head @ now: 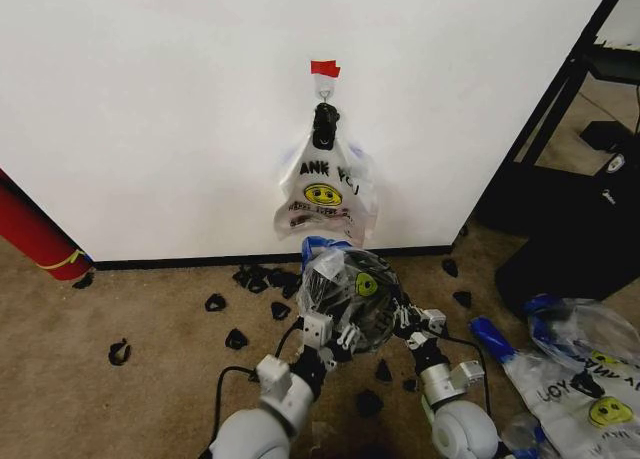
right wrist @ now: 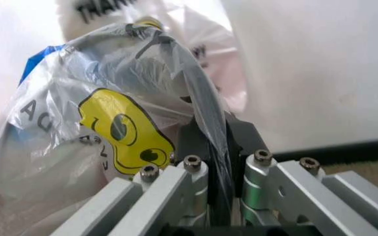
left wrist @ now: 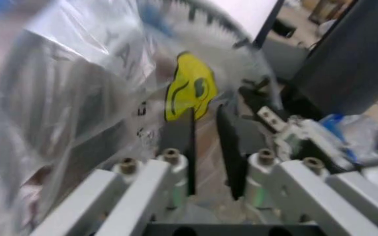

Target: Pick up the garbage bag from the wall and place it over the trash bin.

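The garbage bag [head: 335, 274], crinkly and translucent with a yellow smiley, is draped over the black mesh trash bin [head: 352, 309], which stands on the carpet below the white wall [head: 160, 109]. My left gripper [head: 320, 326] sits at the bin's left side. In the left wrist view its fingers [left wrist: 179, 142] stand apart with carpet showing between them, and the bag [left wrist: 77, 88] hangs beside their tips. My right gripper [head: 410, 324] is at the bin's right side. In the right wrist view it [right wrist: 218, 132] is shut on a fold of the bag [right wrist: 110, 123].
A bunch of printed bags [head: 325, 194] hangs from a black clip on the hook under red tape [head: 324, 68]. A red cylinder [head: 35, 234] leans at the left. Black scraps [head: 255, 279] litter the carpet. A flat pile of bags [head: 585, 389] and black furniture [head: 580, 219] are on the right.
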Robot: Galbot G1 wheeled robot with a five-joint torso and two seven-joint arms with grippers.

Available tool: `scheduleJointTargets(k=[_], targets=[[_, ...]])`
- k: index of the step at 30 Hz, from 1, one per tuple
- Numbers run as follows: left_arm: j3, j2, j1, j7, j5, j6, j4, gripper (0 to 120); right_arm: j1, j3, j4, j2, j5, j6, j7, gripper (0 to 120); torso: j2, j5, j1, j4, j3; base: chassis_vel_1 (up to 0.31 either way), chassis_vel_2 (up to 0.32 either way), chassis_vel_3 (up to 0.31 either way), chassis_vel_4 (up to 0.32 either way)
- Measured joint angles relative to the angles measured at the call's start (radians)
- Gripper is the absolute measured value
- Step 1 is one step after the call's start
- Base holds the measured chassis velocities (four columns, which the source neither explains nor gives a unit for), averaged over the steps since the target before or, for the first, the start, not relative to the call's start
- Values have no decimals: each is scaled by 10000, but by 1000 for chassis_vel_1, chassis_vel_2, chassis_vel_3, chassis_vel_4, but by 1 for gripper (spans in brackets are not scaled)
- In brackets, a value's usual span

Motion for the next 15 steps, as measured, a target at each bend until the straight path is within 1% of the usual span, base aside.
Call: scheduleJointTargets(k=[2, 4, 5, 6, 7, 8, 9, 11, 15], targets=[[73, -167, -247, -238, -100, 196, 162, 4, -8, -3, -24, 24, -172, 135, -141, 1, 0, 0, 0, 0, 0, 0, 0, 0, 0], [119, -288, -403, -401, -146, 293, 271, 1, -21, -16, -30, 50, -308, 236, -244, 1, 0, 0, 0, -1, 0, 0, 0, 0, 0], [167, -465, -612, -633, -187, 435, 426, 0, -42, -51, -29, 87, -458, 339, -346, 1, 0, 0, 0, -1, 0, 0, 0, 0, 0], [167, -465, -612, -633, -187, 435, 426, 0, -42, -51, -29, 87, -458, 339, -346, 1, 0, 0, 0, -1, 0, 0, 0, 0, 0], [188, -611, -771, -805, -185, 526, 580, 0, -76, -98, -23, 126, -587, 425, -424, 1, 0, 0, 0, -1, 0, 0, 0, 0, 0], [197, -767, -944, -973, -72, 581, 806, 0, -123, -157, 5, 165, -732, 502, -479, 1, 0, 0, 0, 0, 0, 0, 0, 0, 0], [202, -918, -1126, -1110, 401, 570, 1181, 0, -173, -201, 43, 217, -923, 612, -541, 1, 0, 0, 0, -1, 0, 0, 0, 0, 0], [163, -1023, -1218, -1271, 1152, 563, 1572, 0, -237, -210, 97, 295, -1145, 743, -608, 1, 0, -1, 0, 0, 0, 0, 0, 0, 0], [39, -1040, -1219, -1443, 1656, 681, 1733, 0, -321, -208, 202, 352, -1246, 814, -632, 1, 0, -1, 0, 1, 0, 0, 0, 0, 0]])
